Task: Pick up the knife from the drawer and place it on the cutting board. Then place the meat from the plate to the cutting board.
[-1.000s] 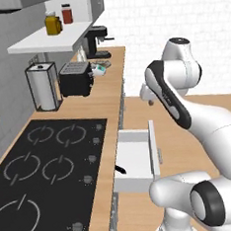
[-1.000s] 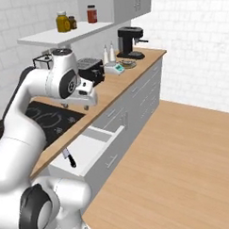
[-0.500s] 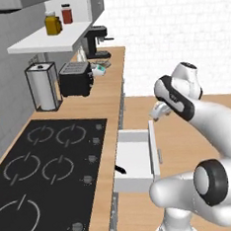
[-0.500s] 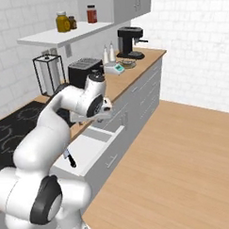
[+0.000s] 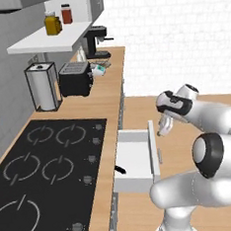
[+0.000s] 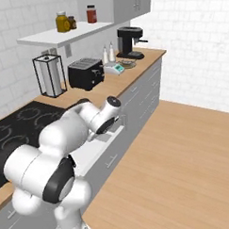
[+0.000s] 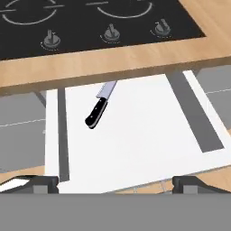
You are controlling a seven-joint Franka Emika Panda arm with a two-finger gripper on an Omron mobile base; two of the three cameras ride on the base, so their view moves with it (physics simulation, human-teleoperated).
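The tool (image 7: 115, 182) hung over the open drawer (image 7: 135, 135), looking down into it. Its two dark fingertips (image 7: 43, 182) stood wide apart at the near edge of the hand view, holding nothing and touching nothing. In the left base view the tool (image 5: 163, 128) sat just beyond the drawer's (image 5: 136, 158) front panel, on the floor side.

The knife (image 7: 100, 106) lay on the drawer's white floor towards its back, black handle nearest the tool, blade running under the bench (image 7: 113, 63) lip so that part of it was hidden.

This looked like the first step: reaching for the knife, not yet gripped. The next move likely called for lowering into the drawer, lining the fingers across the handle, then closing on it.

Beyond the drawer ran the bench edge, then the black hob (image 7: 90, 18) with its knobs. Farther along the bench stood a toaster (image 5: 75, 79) and a coffee machine (image 5: 97, 42).
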